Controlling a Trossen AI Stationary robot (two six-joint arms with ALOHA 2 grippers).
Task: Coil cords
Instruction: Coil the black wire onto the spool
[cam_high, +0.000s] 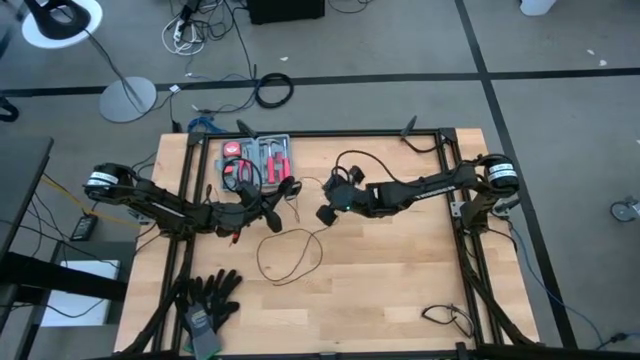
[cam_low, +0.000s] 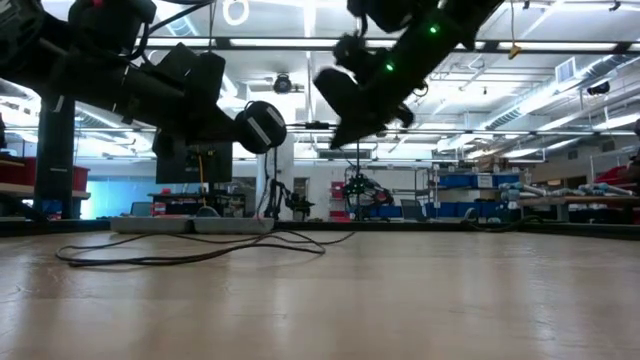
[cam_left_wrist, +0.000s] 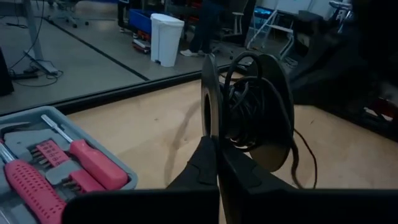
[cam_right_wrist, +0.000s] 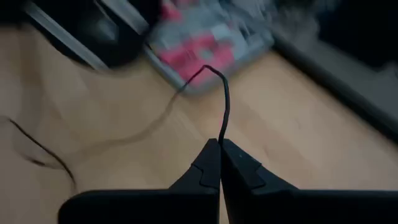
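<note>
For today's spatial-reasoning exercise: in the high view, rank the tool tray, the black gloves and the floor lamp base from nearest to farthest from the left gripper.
From the left gripper:
1. Tool tray, just behind it on the table.
2. Black gloves, at the table's front-left corner.
3. Floor lamp base, on the floor beyond the table.

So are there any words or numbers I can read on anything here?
No text can be read in any view.
Gloves: a tag shows, but its print is too small to read.
Tool case: no readable label on it or its pink-handled tools.
Spool: no marking visible.
</note>
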